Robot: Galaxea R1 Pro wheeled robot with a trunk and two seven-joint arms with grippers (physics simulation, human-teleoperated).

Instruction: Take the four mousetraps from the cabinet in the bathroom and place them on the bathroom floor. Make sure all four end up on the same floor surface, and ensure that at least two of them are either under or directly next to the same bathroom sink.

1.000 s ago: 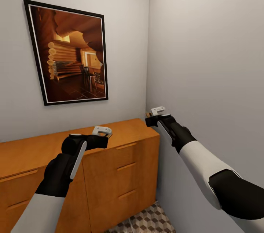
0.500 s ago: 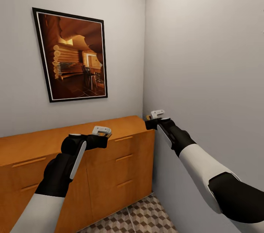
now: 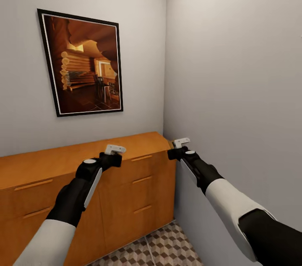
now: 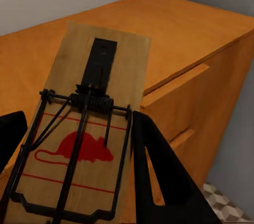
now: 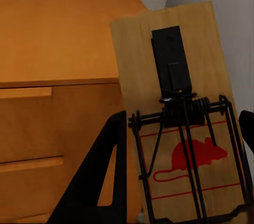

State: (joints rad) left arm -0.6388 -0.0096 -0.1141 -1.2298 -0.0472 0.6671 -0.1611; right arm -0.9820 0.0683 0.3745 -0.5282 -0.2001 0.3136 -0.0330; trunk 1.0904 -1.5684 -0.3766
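Each of my grippers holds one mousetrap in front of the orange-brown cabinet [image 3: 63,161]. My left gripper [image 3: 112,156] is shut on a mousetrap [image 3: 115,149] held over the cabinet's front edge; up close this mousetrap [image 4: 79,123] is a wooden board with a black wire spring and a red mouse print, clamped between black fingers [image 4: 159,171]. My right gripper [image 3: 176,152] is shut on a second mousetrap [image 3: 181,142] just beyond the cabinet's right end, near the wall. That mousetrap [image 5: 182,123] stands upright beside the cabinet [image 5: 58,75]. Cube-patterned bathroom floor [image 3: 167,249] shows below.
A framed picture of a log interior [image 3: 84,63] hangs on the back wall above the cabinet. A grey side wall [image 3: 235,69] runs close along my right arm, meeting the back wall in a corner by the cabinet's right end. Drawer fronts with bar handles [image 3: 142,180] face me.
Over the second the whole view shifted a little, so the camera moved. Both arms have since sunk lower in the picture, each still holding its mousetrap.
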